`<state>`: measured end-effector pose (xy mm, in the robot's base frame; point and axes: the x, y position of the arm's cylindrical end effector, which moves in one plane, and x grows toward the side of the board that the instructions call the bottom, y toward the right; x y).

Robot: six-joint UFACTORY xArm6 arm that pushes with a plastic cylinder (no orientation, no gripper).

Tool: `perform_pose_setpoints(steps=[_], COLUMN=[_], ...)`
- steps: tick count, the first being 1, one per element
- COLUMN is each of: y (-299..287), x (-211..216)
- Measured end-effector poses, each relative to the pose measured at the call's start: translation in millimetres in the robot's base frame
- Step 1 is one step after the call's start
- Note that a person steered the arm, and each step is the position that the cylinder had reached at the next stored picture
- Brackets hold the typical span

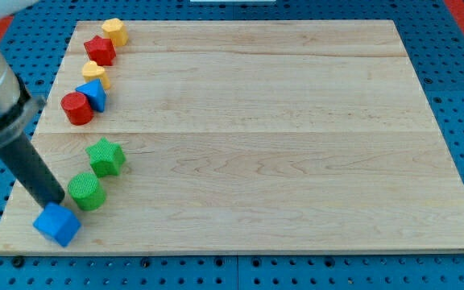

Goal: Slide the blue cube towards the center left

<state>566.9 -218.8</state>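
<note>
The blue cube (57,224) lies at the bottom left corner of the wooden board (256,137). My dark rod comes down from the view's upper left, and my tip (58,200) sits right at the cube's top edge, touching or nearly touching it. A green cylinder (86,191) stands just to the right of my tip. A green star (105,156) lies above that cylinder.
Along the left edge, higher up, lie a red cylinder (76,108), a blue triangular block (94,94), a yellow block (96,73), a red star (100,50) and a yellow block (115,31). The board's bottom edge runs just under the blue cube.
</note>
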Motion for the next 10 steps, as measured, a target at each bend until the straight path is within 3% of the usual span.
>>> perform_pose_setpoints(steps=[2, 3, 4, 6, 10], y=[57, 111, 109, 55, 11], x=[-25, 35, 51, 51, 51])
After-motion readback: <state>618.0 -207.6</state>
